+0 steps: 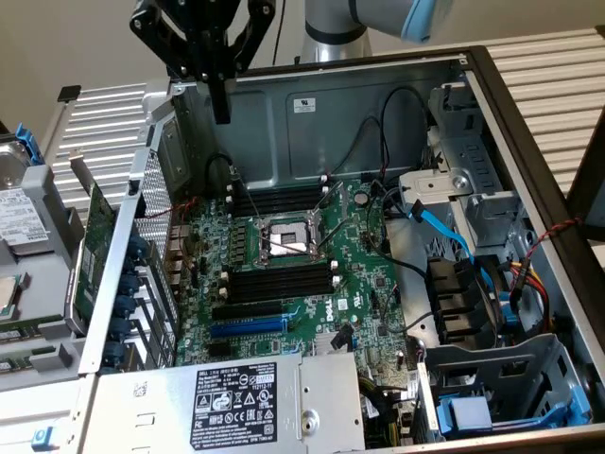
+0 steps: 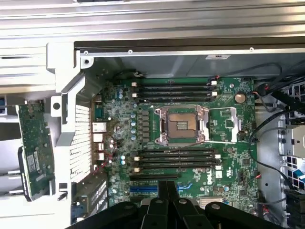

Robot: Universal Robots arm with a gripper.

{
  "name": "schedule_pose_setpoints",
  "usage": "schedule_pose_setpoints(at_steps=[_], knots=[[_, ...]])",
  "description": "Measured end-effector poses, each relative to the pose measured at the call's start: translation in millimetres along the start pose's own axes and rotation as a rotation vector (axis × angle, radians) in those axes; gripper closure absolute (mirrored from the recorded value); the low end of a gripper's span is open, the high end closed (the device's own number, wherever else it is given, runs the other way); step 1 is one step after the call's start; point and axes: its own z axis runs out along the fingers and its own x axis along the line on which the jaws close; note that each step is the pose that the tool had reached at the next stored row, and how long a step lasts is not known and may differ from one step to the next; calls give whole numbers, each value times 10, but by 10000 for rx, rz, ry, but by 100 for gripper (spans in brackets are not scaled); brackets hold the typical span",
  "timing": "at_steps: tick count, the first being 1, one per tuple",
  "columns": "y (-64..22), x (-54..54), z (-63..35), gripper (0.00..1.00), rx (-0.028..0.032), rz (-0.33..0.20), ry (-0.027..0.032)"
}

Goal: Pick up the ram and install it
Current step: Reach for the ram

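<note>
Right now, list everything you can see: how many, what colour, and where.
Grey metal computer case: one, grey, lying open.
Green motherboard: one, green, on the case floor.
Long black memory slots: two banks, black, flanking the socket, empty.
Silver processor socket: one, silver, mid-board.
Silver power supply box: one, silver with black label, beside the board.
Blue flat cable: one, blue, exterior view's right of the board.
Green expansion card with metal bracket: one, green, outside the case, exterior view's left.
Black end effector: one, black, shut, empty, near the case's far wall.
</note>
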Motion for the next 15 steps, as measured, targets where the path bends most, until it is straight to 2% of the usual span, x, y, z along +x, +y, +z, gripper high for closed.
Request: schedule_pose_setpoints(at_steps=[15], knots=[[-80,656,-11,89,-3,-1,-24]])
